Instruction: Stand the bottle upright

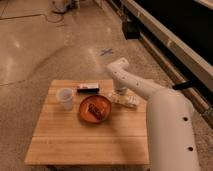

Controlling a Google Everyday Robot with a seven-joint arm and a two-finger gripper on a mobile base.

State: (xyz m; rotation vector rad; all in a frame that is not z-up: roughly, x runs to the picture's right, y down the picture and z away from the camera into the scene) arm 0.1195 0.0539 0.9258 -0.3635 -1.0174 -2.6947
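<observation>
The bottle [128,101], slim and whitish, lies on its side on the wooden table [90,142], just right of the orange plate [82,111]. My gripper [120,94] is lowered onto the bottle's middle, at the table's far right part, and is shut on it. The white wrist above hides the fingertips. The bottle still rests flat on the wood.
The orange plate holds some reddish food. A translucent cup [65,98] stands left of it. A flat dark-and-white box [88,88] lies near the far edge. My white arm and body [167,130] fill the table's right side. Polished floor surrounds the table.
</observation>
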